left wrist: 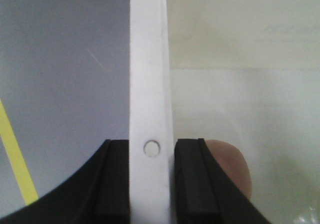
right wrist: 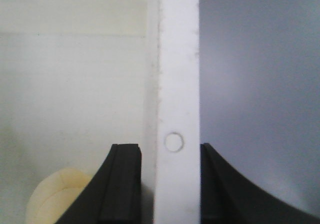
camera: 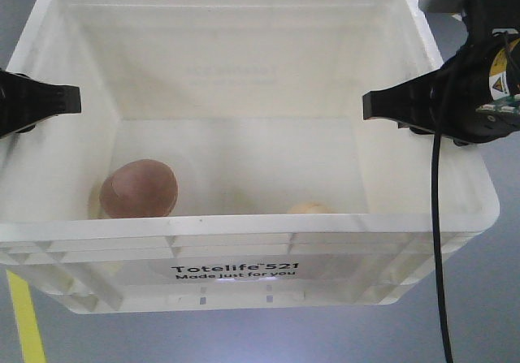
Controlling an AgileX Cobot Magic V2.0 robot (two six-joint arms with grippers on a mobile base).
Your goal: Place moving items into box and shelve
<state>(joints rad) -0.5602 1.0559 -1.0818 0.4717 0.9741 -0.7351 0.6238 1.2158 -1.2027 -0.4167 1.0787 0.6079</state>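
Left gripper (left wrist: 151,145): clamps box (camera: 244,239) rim.
Right gripper (right wrist: 170,146): clamps opposite rim.
Lift: level; brown ball (camera: 138,188), yellow ball (camera: 309,209) can roll.

Looks like a lab or warehouse bay. Bare grey floor (camera: 487,314), yellow marking line (camera: 26,322) near left.

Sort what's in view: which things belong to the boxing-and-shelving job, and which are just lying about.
Job: white box, clamped at its side rims by the left gripper and right gripper; pinkish-brown ball and pale yellow ball inside it.

Lying about: yellow floor line; black cable hanging by the right arm.
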